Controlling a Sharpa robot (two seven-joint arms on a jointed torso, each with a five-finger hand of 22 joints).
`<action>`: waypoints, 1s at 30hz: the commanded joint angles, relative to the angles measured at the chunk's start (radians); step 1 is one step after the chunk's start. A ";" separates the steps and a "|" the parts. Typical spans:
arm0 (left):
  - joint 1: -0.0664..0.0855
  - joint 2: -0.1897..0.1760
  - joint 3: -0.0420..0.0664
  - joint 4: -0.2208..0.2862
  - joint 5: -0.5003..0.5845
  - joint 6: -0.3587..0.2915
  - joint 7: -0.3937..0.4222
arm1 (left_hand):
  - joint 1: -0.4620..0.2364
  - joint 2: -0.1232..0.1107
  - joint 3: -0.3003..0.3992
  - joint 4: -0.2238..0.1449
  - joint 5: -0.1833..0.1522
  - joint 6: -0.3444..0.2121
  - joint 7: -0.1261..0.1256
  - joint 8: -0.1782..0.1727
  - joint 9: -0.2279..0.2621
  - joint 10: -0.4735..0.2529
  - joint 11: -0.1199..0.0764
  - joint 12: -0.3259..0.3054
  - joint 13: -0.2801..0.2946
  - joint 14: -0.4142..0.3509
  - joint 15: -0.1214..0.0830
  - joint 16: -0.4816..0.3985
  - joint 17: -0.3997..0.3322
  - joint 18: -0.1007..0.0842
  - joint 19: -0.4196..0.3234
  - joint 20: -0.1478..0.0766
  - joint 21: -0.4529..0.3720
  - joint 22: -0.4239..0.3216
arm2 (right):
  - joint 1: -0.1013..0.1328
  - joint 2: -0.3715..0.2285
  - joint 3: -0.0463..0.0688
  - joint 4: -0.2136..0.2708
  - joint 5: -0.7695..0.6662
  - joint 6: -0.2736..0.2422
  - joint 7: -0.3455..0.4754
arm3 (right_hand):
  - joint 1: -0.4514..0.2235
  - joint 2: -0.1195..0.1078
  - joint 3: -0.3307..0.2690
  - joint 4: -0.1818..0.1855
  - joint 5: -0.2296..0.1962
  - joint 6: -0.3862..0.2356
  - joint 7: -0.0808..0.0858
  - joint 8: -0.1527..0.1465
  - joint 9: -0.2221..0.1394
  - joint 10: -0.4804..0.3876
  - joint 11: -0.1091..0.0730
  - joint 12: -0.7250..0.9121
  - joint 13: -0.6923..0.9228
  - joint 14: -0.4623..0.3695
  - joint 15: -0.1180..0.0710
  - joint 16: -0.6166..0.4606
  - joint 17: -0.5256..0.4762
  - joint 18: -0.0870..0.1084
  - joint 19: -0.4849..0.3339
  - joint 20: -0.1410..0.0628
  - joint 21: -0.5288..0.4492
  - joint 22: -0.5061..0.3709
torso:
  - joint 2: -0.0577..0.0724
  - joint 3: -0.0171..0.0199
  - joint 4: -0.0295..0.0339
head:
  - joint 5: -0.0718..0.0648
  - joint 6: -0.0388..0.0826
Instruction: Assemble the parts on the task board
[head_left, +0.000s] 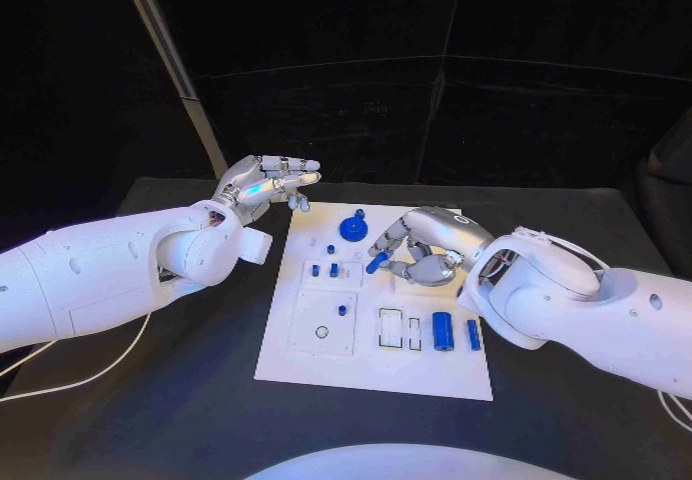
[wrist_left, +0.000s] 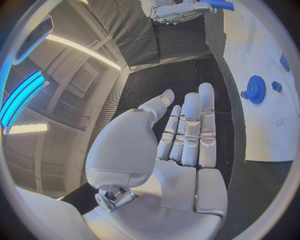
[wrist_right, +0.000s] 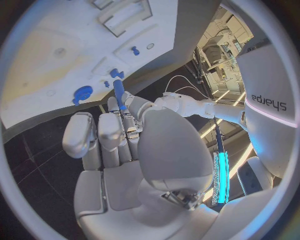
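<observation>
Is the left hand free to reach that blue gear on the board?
Probably yes. The left hand hovers open and empty just off the board's far left corner, with the gear close by and nothing between them. The right hand, holding a blue peg, sits beside it.

A robotics lab set up for testing: a black table (head_left: 577, 215) stands against black curtains (head_left: 433, 100), and a white task board (head_left: 433, 370) lies at its middle. Ceiling light strips (wrist_left: 75, 45) and an air vent (wrist_left: 81, 80) run overhead, with racks of equipment (wrist_right: 215, 55) in the room beyond.
</observation>
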 joint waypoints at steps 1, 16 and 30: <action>0.001 0.003 0.001 0.002 0.003 0.011 0.005 | 0.000 0.011 -0.007 -0.001 -0.004 -0.005 0.002 -0.004 -0.001 -0.008 -0.002 0.006 -0.002 -0.004 -0.001 -0.004 -0.002 0.006 -0.008 0.000 -0.002 -0.002 | 0.001 0.043 -0.001 -0.015 0.062 0.012 0.071 | -0.009 -0.003 0.006 -0.001 0.005 -0.002 0.008 -0.004 0.001 0.013 -0.005 -0.006 0.001 0.018 0.002 0.004 0.001 -0.009 0.003 0.003 0.004 0.000 | 0.000 -0.0001 0.0013 | 0.004 -0.001; 0.001 0.009 0.001 0.004 0.003 0.012 0.007 | 0.000 0.011 -0.007 -0.001 -0.004 -0.005 0.002 -0.004 -0.001 -0.008 -0.002 0.006 -0.002 -0.004 -0.001 -0.004 -0.002 0.006 -0.008 0.000 -0.002 -0.002 | -0.042 0.207 -0.044 -0.098 -0.022 0.173 0.085 | -0.018 -0.007 0.009 -0.002 0.015 -0.006 0.011 -0.009 0.000 0.009 -0.002 -0.014 0.001 0.016 0.005 0.005 -0.001 -0.008 0.001 0.006 0.004 -0.001 | 0.000 0.0013 -0.0001 | 0.031 -0.014; 0.001 0.011 0.001 0.003 0.003 0.013 0.007 | 0.000 0.011 -0.007 -0.001 -0.004 -0.005 0.002 -0.004 -0.001 -0.008 -0.002 0.006 -0.002 -0.004 -0.001 -0.004 -0.002 0.006 -0.008 0.000 -0.002 -0.002 | -0.052 0.241 -0.060 -0.130 -0.123 0.220 0.025 | -0.027 -0.008 0.006 0.001 0.014 -0.004 0.011 -0.009 0.000 0.011 -0.002 -0.017 0.001 0.015 0.006 0.006 -0.001 -0.008 0.000 0.007 0.004 0.000 | 0.000 0.0014 -0.0008 | 0.036 -0.020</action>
